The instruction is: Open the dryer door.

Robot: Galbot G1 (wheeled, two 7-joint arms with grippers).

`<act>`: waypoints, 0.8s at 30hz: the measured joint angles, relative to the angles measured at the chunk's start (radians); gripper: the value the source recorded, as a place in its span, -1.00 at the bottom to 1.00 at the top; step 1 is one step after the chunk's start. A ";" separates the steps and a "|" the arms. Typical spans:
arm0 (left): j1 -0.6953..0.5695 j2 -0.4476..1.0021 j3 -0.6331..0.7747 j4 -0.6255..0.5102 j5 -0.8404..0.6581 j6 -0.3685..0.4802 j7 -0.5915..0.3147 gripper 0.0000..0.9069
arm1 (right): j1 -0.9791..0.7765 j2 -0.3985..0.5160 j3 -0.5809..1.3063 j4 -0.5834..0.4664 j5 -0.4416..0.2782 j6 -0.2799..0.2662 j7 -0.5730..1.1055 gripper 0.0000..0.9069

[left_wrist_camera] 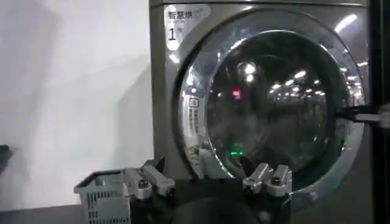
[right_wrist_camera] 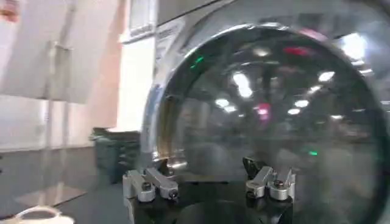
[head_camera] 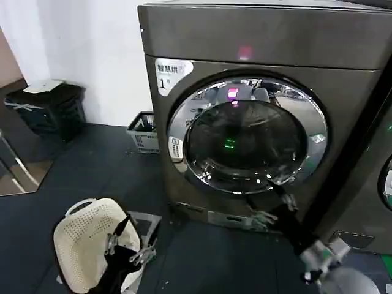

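The dark floor (head_camera: pixel 92 177) carries the dryer (head_camera: pixel 257 49), a white basket (head_camera: pixel 92 245) and a grey crate (head_camera: pixel 144 133).

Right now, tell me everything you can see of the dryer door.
The dryer door is a big round porthole: a wide shiny chrome ring around dark tinted glass that mirrors ceiling lights. It looks shut, flat against the front of the grey-bronze dryer, beside the white sticker marked 1. The right gripper reaches up near its lower rim; whether they touch is unclear.

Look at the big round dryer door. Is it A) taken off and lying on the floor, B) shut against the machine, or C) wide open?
B: the dryer door sits flat in the front of the dryer, its chrome ring ringing the dark glass, with the right gripper near its lower edge.
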 joint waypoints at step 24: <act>0.023 -0.003 0.002 -0.016 0.006 -0.002 0.024 1.00 | 0.566 0.061 -0.444 -0.381 0.045 -0.015 -0.011 1.00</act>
